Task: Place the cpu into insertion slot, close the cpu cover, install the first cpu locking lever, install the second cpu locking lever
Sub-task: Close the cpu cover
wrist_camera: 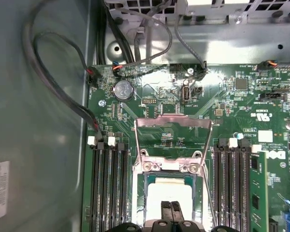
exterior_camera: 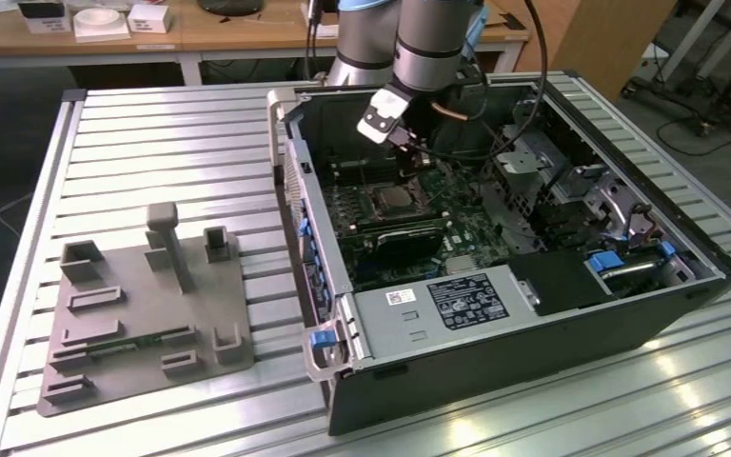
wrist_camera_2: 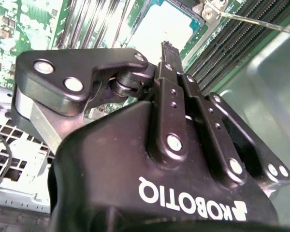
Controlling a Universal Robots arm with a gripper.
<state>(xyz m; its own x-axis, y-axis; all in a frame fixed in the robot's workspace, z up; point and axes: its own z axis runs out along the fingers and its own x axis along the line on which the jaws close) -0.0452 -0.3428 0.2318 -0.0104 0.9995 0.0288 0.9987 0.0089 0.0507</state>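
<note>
Pincer (wrist_camera_2: 167,48) tips together, cpu (wrist_camera_2: 152,30) just beyond

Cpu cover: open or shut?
Open: the cpu cover is swung back off the insertion slot, leaving the cpu's top bare.

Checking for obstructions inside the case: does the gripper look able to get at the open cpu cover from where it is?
Probably yes. The gripper hangs close over the cpu, and the cpu cover lies swung open just past it on the board, with nothing standing between them.
</note>
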